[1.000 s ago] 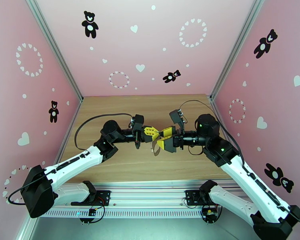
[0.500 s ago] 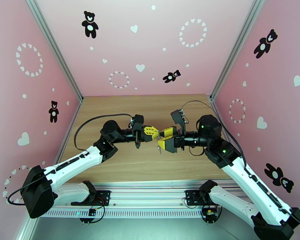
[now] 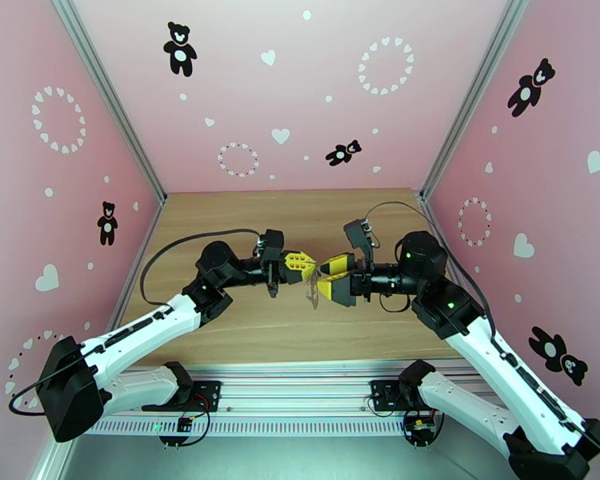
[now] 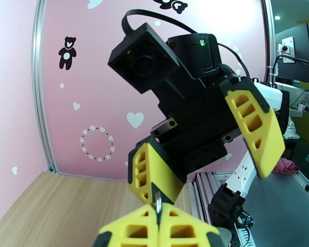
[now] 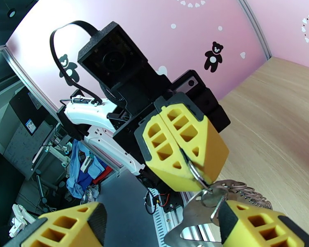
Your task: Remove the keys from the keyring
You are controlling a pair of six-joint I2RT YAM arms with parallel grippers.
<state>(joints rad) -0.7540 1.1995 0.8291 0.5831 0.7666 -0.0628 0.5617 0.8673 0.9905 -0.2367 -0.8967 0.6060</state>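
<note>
My left gripper [image 3: 310,266] is shut on the thin metal loop of the keyring [image 5: 194,173], held above the middle of the table. In the left wrist view a sliver of that metal [image 4: 158,201] shows between the closed yellow fingers [image 4: 183,229]. The keys [image 5: 206,201] and a short beaded chain [image 5: 242,192] hang below the loop; from above they are a small dangling cluster [image 3: 310,291]. My right gripper [image 3: 326,277] faces the left one, open, its jaws on either side of the hanging keys. Its lower finger [image 5: 261,225] sits right beside them.
The wooden table [image 3: 244,218] is walled by pink panels with bear and heart prints. An aluminium rail [image 3: 300,398] runs along the near edge by both arm bases. Each wrist's black camera block [image 4: 144,58] faces the other at close range.
The right jaws have narrowed slightly and the right arm's elbow has drifted right. The left arm has shifted a little left. The hanging keys sit slightly higher.
</note>
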